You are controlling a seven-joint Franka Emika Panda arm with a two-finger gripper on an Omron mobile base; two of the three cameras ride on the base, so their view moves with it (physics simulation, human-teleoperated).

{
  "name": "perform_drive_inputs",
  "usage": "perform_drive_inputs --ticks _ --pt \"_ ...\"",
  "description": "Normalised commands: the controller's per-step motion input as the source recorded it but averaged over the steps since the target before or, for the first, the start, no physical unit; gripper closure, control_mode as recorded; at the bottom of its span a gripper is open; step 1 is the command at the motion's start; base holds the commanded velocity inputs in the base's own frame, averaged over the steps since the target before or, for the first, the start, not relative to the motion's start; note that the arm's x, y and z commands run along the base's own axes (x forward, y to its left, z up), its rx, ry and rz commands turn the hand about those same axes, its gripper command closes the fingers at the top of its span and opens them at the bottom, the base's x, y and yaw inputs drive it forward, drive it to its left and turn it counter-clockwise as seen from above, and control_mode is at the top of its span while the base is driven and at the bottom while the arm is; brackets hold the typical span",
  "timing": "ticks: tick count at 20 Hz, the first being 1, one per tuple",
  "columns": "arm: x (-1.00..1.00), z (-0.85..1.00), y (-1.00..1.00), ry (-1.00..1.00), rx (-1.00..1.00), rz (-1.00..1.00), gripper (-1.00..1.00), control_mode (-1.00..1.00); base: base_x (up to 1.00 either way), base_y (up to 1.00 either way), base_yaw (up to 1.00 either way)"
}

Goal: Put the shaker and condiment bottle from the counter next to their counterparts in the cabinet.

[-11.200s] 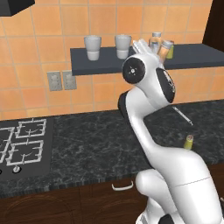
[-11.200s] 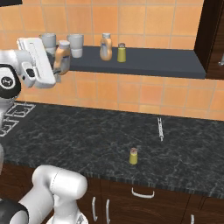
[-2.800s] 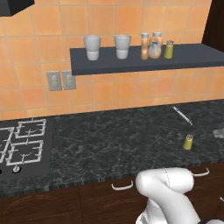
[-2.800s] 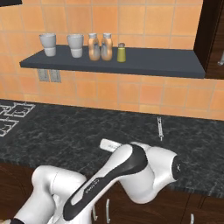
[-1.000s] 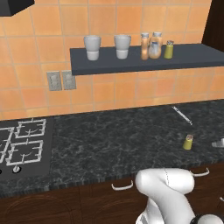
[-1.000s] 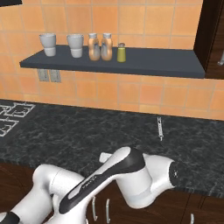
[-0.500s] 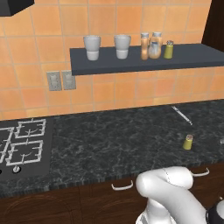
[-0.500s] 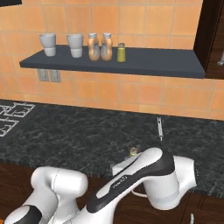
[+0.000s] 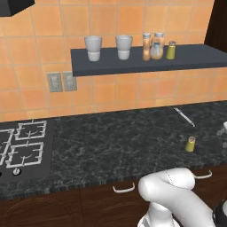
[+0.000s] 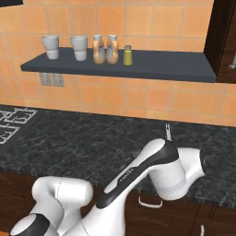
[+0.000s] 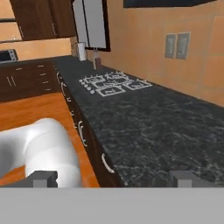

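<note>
A rendered home kitchen is seen here. Orange wall tiles (image 9: 133, 95) are laid behind a long black marbled counter (image 9: 115, 142), and dark wood drawers (image 11: 94, 144) with white handles are fitted beneath it. A gas hob (image 9: 22, 144) is set into the counter at the left, with a twin wall socket (image 9: 61, 81) mounted above. A dark slate-grey wall shelf (image 9: 146, 62) is lined with two pale cups (image 9: 108, 47), bottles and a shaker (image 9: 171, 50). Along the hand view, tall dark cabinets (image 11: 41, 19) and a wooden floor (image 11: 30, 111) are shown.
</note>
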Motion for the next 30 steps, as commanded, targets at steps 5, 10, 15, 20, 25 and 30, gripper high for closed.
perform_drive_inputs --ticks 5,10,15,20,25,30 --pt "-0.02 -0.06 0.23 -0.09 -0.07 0.02 -1.0 -1.0 0.0 0.0 0.0" --pt "-0.04 -0.1 0.01 0.0 0.0 0.04 -1.0 -1.0 0.0 0.0 0.0" --pt "0.23 -0.26 0.05 0.0 0.0 0.0 -1.0 -1.0 0.0 0.0 0.0" --pt "0.09 -0.06 -0.13 -0.01 0.0 0.0 -1.0 -1.0 0.0 0.0 0.0" --pt "0.46 -0.02 -0.47 -0.05 0.0 0.0 -1.0 -1.0 0.0 0.0 0.0" --pt "0.21 -0.03 -0.14 -0.02 0.0 0.0 -1.0 -1.0 0.0 0.0 0.0"
